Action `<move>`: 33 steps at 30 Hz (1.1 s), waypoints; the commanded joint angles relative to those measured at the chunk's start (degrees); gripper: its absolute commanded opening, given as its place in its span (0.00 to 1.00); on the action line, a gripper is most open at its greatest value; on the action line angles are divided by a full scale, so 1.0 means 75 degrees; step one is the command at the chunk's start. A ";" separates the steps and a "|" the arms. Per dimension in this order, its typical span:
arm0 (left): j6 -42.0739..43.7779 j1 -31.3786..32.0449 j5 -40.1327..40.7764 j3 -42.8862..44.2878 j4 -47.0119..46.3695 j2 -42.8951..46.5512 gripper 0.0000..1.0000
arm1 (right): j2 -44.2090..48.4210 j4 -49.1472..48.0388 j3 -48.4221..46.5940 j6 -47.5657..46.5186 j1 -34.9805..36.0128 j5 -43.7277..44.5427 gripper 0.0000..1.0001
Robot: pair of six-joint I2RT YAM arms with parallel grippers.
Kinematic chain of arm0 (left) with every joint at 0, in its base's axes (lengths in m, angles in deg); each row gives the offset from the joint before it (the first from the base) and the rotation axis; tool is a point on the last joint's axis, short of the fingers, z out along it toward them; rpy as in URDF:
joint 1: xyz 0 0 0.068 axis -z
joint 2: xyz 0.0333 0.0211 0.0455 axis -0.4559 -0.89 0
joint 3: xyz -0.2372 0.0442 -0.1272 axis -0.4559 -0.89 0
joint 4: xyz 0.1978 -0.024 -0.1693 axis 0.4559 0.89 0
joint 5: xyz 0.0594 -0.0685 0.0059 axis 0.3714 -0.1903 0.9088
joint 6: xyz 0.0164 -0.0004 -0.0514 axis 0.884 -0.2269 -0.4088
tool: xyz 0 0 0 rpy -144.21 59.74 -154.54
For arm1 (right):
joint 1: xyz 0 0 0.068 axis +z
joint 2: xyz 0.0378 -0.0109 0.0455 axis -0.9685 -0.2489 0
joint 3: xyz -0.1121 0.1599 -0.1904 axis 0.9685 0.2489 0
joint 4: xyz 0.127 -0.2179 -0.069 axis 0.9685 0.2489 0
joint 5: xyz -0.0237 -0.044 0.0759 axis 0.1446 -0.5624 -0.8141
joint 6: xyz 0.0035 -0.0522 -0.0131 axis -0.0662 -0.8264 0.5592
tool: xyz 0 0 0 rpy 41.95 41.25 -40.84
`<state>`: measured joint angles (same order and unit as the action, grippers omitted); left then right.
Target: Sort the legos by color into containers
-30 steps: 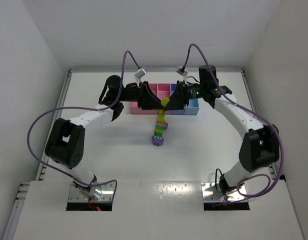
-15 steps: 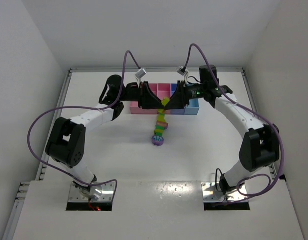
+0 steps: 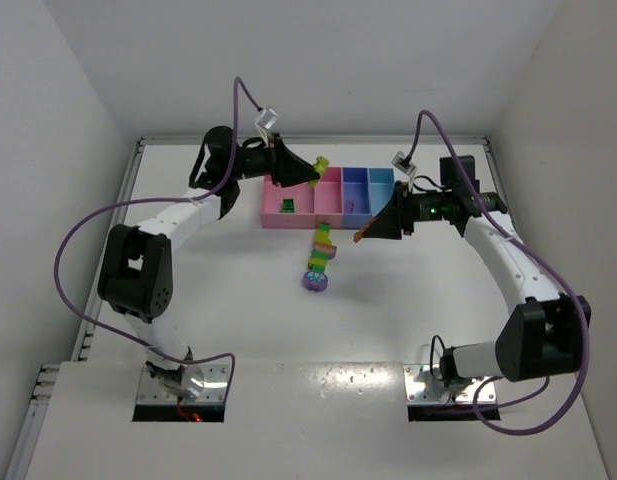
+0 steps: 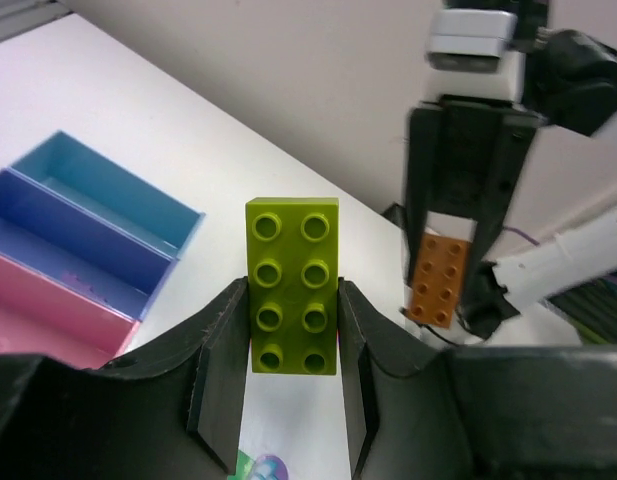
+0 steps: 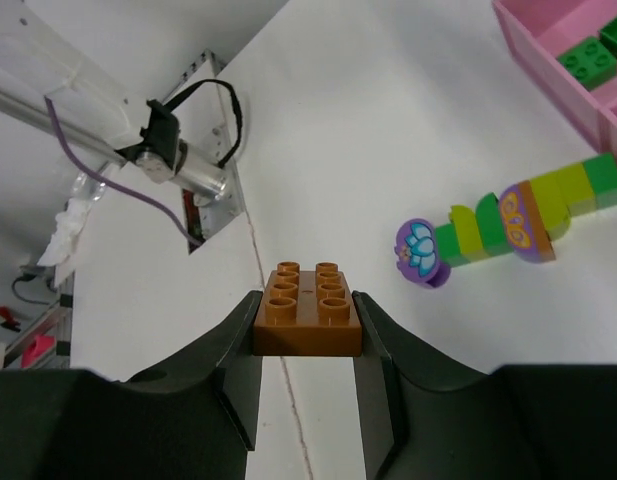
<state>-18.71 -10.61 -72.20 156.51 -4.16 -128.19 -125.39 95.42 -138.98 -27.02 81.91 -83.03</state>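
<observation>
My left gripper (image 3: 310, 166) is shut on a lime-green lego (image 3: 319, 162) (image 4: 292, 285), held in the air above the back edge of the containers (image 3: 271, 214). My right gripper (image 3: 366, 233) is shut on an orange lego (image 3: 360, 237) (image 5: 308, 310), raised just in front of the tray's right end. A multicoloured strip of legos (image 3: 321, 248) (image 5: 533, 205) lies on the table in front of the tray. The strip ends in a round purple piece (image 3: 316, 281) (image 5: 423, 252). A dark green lego (image 3: 286, 206) (image 5: 588, 55) sits in a pink compartment.
The tray runs pink on the left, then purple-blue (image 4: 68, 250) and light blue (image 4: 108, 190) on the right. White walls close off the back and both sides. The arms' bases (image 3: 183, 385) stand at the near edge.
The two grippers, which met over the strip's upper end, have pulled apart. The left moved toward the back with the lime lego. The right swung right and nearer with the orange one.
</observation>
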 commanded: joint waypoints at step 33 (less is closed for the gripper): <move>0.2335 0.2662 0.4377 0.5443 0.3293 -0.4774 0.00 | 0.2254 0.0111 0.0056 0.1451 -0.1887 0.2350 0.00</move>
<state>-0.22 8.64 -39.06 194.67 23.67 -163.07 -109.63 96.09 -138.50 -17.10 68.14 -65.54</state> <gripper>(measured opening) 0.410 0.370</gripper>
